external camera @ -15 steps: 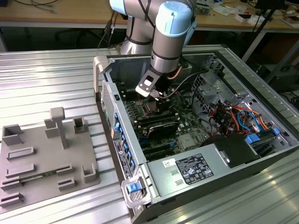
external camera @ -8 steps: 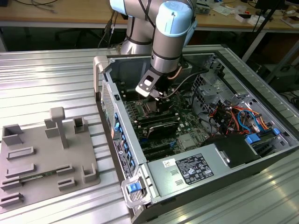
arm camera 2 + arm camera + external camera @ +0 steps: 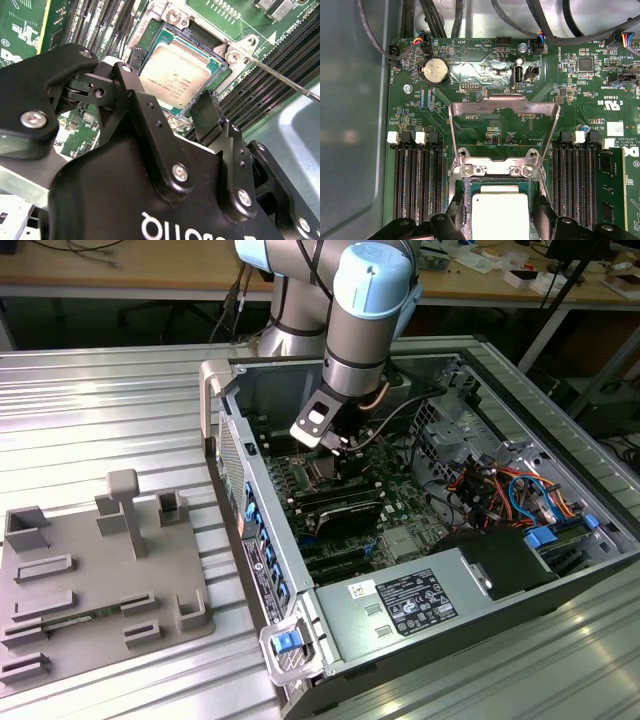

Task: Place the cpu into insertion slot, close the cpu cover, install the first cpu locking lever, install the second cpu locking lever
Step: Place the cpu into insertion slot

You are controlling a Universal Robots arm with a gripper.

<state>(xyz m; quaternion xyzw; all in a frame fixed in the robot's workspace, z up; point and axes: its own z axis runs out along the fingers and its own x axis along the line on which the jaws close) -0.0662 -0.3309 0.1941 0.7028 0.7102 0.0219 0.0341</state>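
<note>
The cpu [image 3: 499, 216], a flat square chip with a dull silver top, lies in the insertion slot [image 3: 465, 186] on the green motherboard; the second wrist view shows the cpu [image 3: 176, 75] seated inside the slot's dark frame. My gripper [image 3: 499, 212] hovers just above it, open, one black fingertip [image 3: 455, 209] on each side of the chip with a small gap. The cpu cover [image 3: 502, 102], a thin silver frame, stands swung open behind the slot. A thin metal locking lever [image 3: 280, 77] sticks out unlatched. In the exterior view my gripper [image 3: 335, 445] reaches down into the open computer case.
Long black memory slots [image 3: 417, 185] flank the socket on both sides. Cables [image 3: 480, 490] and a power supply [image 3: 410, 605] fill the case at the exterior view's right. A grey fixture plate [image 3: 90, 580] lies on the metal table at the exterior view's left.
</note>
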